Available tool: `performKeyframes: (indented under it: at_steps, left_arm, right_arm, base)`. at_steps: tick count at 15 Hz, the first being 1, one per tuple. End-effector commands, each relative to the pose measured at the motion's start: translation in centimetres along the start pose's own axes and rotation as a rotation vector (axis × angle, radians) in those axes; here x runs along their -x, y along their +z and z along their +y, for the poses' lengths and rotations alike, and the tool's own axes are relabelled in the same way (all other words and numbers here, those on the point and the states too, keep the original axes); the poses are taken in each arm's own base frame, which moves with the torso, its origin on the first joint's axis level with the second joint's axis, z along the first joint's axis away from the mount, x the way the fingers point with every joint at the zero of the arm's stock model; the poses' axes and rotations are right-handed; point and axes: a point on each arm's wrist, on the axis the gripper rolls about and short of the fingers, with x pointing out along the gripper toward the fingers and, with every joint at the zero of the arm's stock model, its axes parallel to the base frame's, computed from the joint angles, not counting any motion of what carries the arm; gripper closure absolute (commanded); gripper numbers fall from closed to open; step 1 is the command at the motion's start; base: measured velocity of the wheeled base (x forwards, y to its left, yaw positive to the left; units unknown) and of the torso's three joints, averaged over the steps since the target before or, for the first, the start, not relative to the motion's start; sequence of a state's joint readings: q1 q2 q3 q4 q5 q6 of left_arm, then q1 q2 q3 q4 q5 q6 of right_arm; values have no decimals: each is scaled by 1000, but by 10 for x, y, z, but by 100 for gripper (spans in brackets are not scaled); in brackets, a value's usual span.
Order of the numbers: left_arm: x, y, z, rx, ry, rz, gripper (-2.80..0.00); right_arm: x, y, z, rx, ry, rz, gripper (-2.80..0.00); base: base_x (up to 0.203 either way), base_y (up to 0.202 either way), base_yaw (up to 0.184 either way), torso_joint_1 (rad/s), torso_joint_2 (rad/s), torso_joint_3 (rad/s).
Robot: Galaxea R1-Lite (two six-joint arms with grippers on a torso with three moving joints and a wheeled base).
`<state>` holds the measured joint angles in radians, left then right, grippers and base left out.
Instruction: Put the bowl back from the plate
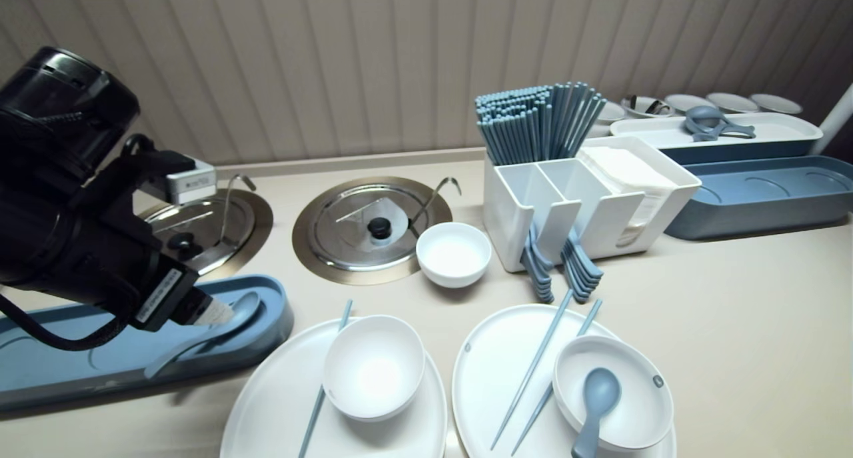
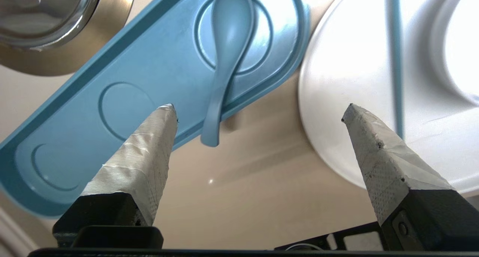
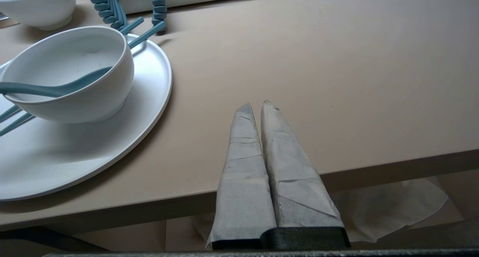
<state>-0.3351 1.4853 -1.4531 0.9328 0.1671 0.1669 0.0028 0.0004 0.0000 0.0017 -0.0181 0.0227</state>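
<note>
Your left gripper (image 2: 260, 106) hangs spread wide above the blue spoon (image 2: 228, 36) lying in the end recess of the blue tray (image 2: 168, 62), handle over the rim; your right gripper (image 3: 256, 103) sits pinched together at the table (image 3: 336, 62) edge.

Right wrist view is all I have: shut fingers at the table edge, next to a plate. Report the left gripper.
Observer: The left gripper hangs open above the counter, empty, with a blue spoon just ahead of its fingertips.
Operator: Say how that spoon lies.
Observer: Its bowl sits in the round recess at the end of a blue tray, and its handle crosses the rim and juts out over the counter.
Operator: Name what is beside that tray.
Observer: A white plate, close by the tray's end, with a white bowl and one blue chopstick on it.
</note>
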Motion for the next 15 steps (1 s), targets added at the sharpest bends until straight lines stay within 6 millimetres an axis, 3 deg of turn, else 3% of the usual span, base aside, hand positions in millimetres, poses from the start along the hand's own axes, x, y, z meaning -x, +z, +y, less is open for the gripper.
performKeyframes:
  at_steps: [1,2,3,9,15]
  left_arm:
    - [14,2,2,29,-18,-55,-280]
    - [14,3,2,42,-21,-60,-280]
    - [14,2,2,42,-22,-56,0]
    - [13,4,-15,0,-73,-53,0]
    - [-5,51,-64,191,-179,25,0]
  right_arm:
    - [0,0,0,0,0,-1,0]
    - [0,0,0,0,0,-1,0]
    - [0,0,0,1,0,-1,0]
    - [0,0,0,0,0,-1,0]
    - [0,0,0,0,0,-1,0]
  base:
    - [0,0,0,0,0,0]
    - [0,0,0,0,0,0]
    - [0,0,0,0,0,0]
    - [0,0,0,0,0,0]
    - [0,0,0,0,0,0]
